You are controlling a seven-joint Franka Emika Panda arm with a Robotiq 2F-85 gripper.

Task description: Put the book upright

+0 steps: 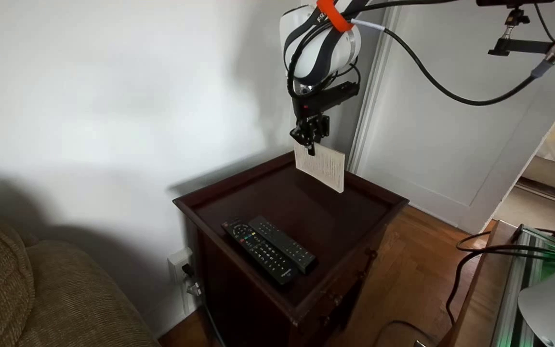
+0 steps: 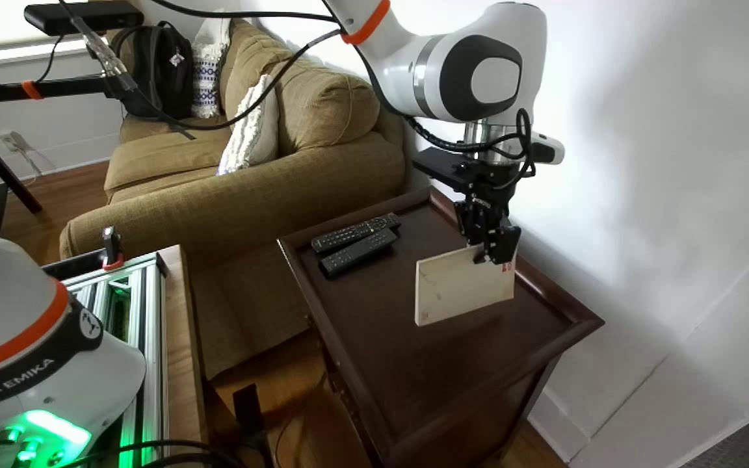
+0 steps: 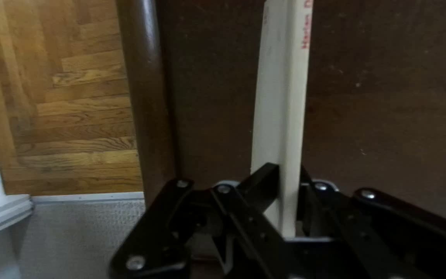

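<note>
Nearest the wrist lens: a black, jointed, two-fingered gripper (image 3: 288, 182). Pincer pressed in on a thin, flat, cream-white rectangular book (image 2: 462, 286), a black finger (image 3: 265, 180) on either side of it. Hold is on the upper edge, toward the book's wall-side end.

Book is up on edge, long side running roughly level, over a dark reddish-brown wooden table (image 1: 258, 202) with a raised rim. Its lower edge hangs clear of the tabletop. Pale cover shows in an exterior view, small red mark high up beside the gripper. Opposite face, in an exterior view, carries rows of fine print, too small to read. From the wrist, red lettering along the upward edge, cut off by the frame.

At the table's sofa end, two remotes lying flat: a long black remote (image 1: 260, 250) with a few coloured buttons, and just beside it a plainer black remote (image 1: 282, 243). Both well apart from the book.

Above the gripper, a white robot arm (image 2: 478, 71) with dark panels and an orange strap (image 1: 334, 17). Tan-brown fabric sofa (image 2: 270, 195) near the table; smooth white wall (image 1: 113, 96) along one side.
</note>
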